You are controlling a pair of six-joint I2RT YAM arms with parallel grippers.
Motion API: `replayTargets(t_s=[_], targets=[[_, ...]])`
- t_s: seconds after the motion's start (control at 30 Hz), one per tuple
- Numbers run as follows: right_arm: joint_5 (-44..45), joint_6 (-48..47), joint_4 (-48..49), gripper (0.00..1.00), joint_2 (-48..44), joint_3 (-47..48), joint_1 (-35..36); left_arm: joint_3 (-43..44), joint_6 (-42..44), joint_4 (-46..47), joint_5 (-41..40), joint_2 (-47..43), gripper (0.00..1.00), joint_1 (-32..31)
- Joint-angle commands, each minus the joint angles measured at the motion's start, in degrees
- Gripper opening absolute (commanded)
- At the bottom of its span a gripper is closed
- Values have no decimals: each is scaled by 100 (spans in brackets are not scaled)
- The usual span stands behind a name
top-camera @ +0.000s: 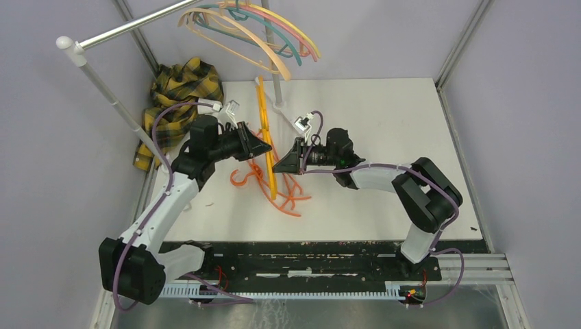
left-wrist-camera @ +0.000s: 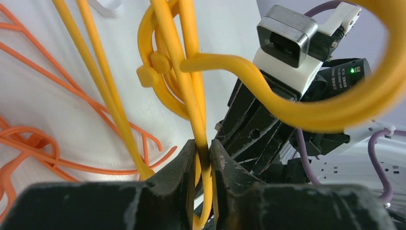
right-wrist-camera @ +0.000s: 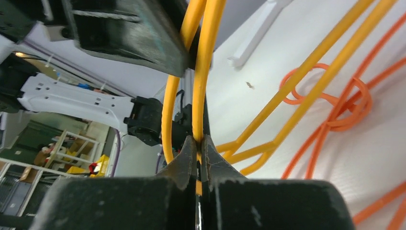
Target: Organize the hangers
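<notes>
Two yellow hangers (top-camera: pixel 264 130), close together, stand nearly on edge over the middle of the table (top-camera: pixel 384 123), caught between the two arms. The right hand (right-wrist-camera: pixel 197 141) is pinched fully together on one thin strand of them, with the yellow rod running up out of its fingertips. The left hand (left-wrist-camera: pixel 203 148) has its fingers a narrow gap apart with another yellow strand between them. From the wrist view it is hard to say whether they press on the rod or only bracket it.

Beneath and just beside the yellow ones, the orange hangers (top-camera: pixel 284 195) lie in a tangled heap on the table, hooks and arms looped through each other. The hung hangers (top-camera: pixel 260 31), in peach, teal, pink and yellow, sit on the rack bar (top-camera: pixel 130 24) well above.

These look like light, thin, smooth plastic rods. They should weigh almost nothing, but will likely bow and twist under a pinch at mid-arm and may swivel or slide in narrow fingers. The stiffest hold is probably at the neck just under the hook, where the arms meet. That also leaves the hook free to go over the bar. The orange pile will probably drag neighbours along when one is lifted, so a hook end lying clear of the others is the safer place to grip.
</notes>
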Motion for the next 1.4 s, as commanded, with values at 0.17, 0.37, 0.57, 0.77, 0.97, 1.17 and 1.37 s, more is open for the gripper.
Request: replayTargets(t_s=[0.17, 0.37, 0.57, 0.77, 0.97, 1.17, 1.37], targets=[[1064, -1677, -2201, 0, -610, 40, -142, 606, 1060, -1167, -474, -470, 26, 8], [851, -1657, -2196, 1, -527, 101, -144, 291, 945, -999, -485, -481, 30, 5], [678, -1417, -1882, 1, -581, 81, -134, -575, 720, -102, -276, -521, 47, 12], [539, -1285, -1816, 1, -671, 230, -84, -1036, 562, 398, -250, -545, 51, 12], [429, -1126, -1726, 1, -620, 381, 21, -1188, 381, 702, -241, -502, 52, 17], [448, -1090, -1721, 1, -551, 473, 125, -1219, 167, 1011, -175, -472, 51, 11], [438, -1065, -1724, 1, -556, 557, 152, -1338, 95, 1166, -100, -335, 35, 12]])
